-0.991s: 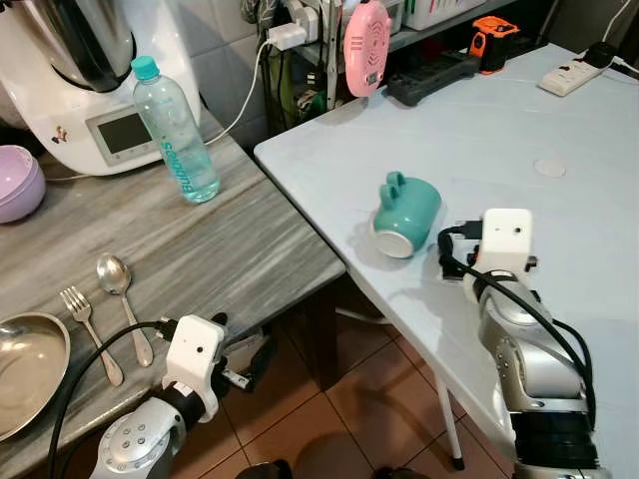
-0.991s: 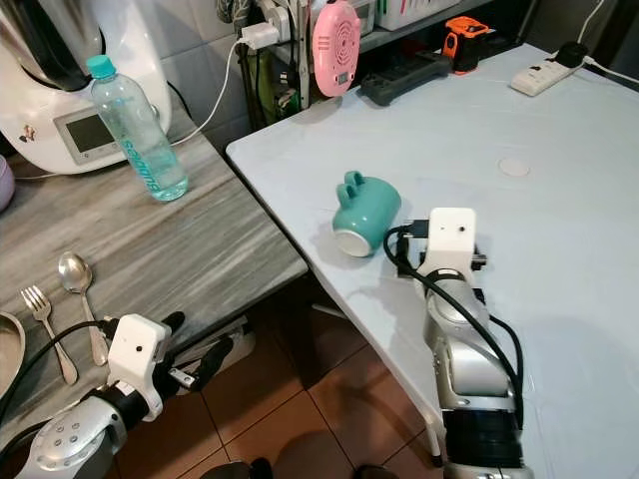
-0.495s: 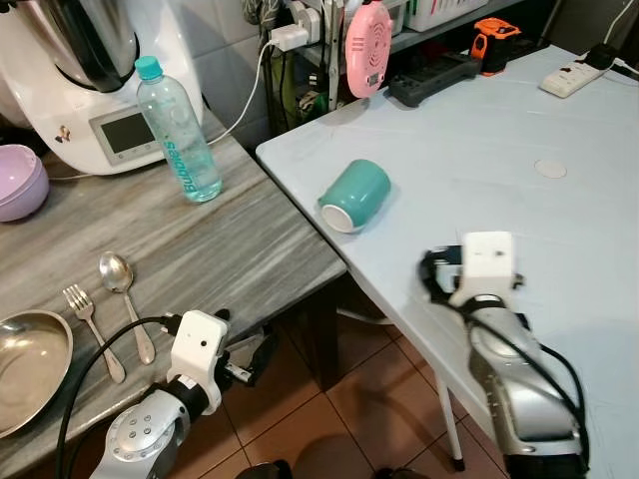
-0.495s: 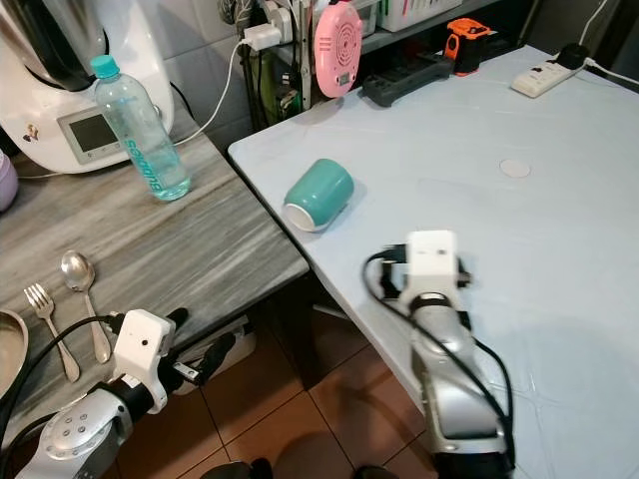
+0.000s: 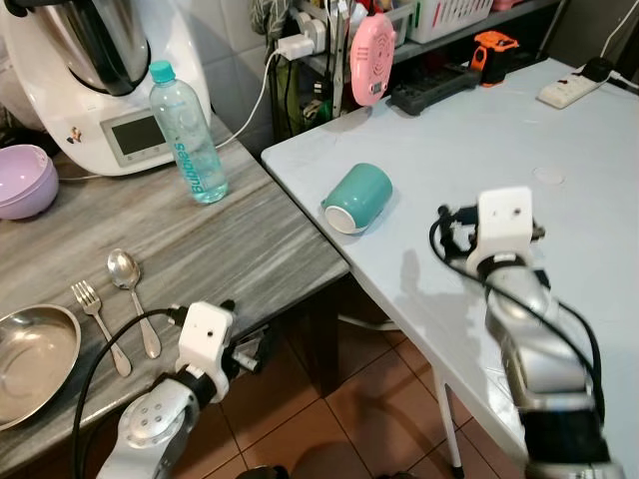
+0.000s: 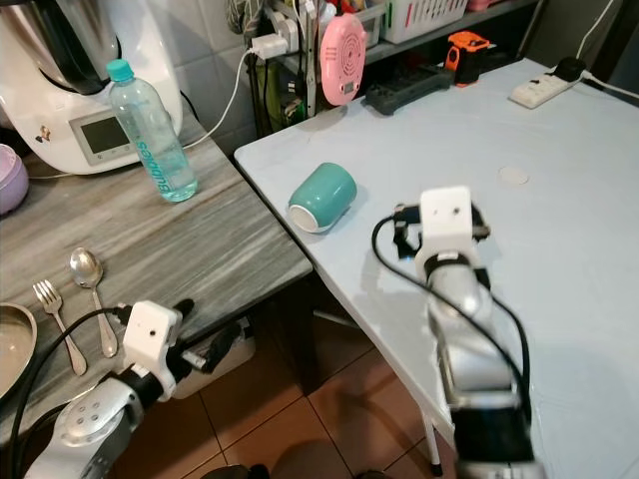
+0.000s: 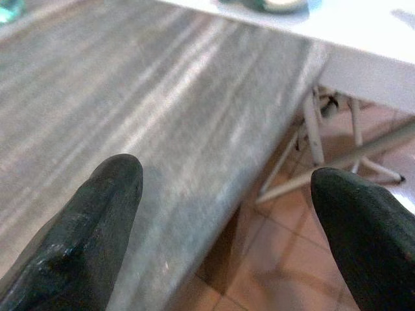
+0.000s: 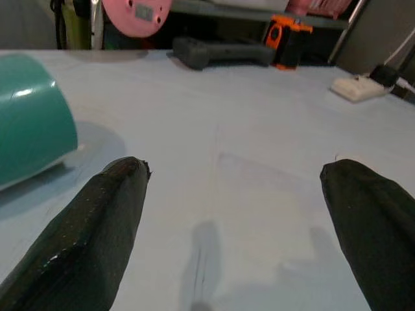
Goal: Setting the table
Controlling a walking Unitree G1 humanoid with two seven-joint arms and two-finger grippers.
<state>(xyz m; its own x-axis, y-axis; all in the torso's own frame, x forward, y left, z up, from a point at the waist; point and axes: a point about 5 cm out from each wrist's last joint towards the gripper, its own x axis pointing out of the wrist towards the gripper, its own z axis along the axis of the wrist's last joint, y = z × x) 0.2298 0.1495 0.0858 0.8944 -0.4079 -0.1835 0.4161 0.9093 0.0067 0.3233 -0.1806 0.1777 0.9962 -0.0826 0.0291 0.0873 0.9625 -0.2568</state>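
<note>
A teal mug lies on its side on the white table, near the table's left edge, with its base facing me. My right gripper hovers over the table to the right of the mug, apart from it. Its fingers are spread open with nothing between them, and the mug sits just beyond one of them. My left gripper is open and empty, low by the front edge of the grey wooden counter. A spoon, a fork and a metal bowl lie on that counter.
A water bottle, a white kitchen machine and a purple bowl stand at the back of the counter. A pink device, a black unit, an orange tool and a power strip line the table's far side.
The mug rolled left from beside my right gripper toward the table's edge, then stopped. My right arm drew back and has come forward again. The camera shifted slightly.
</note>
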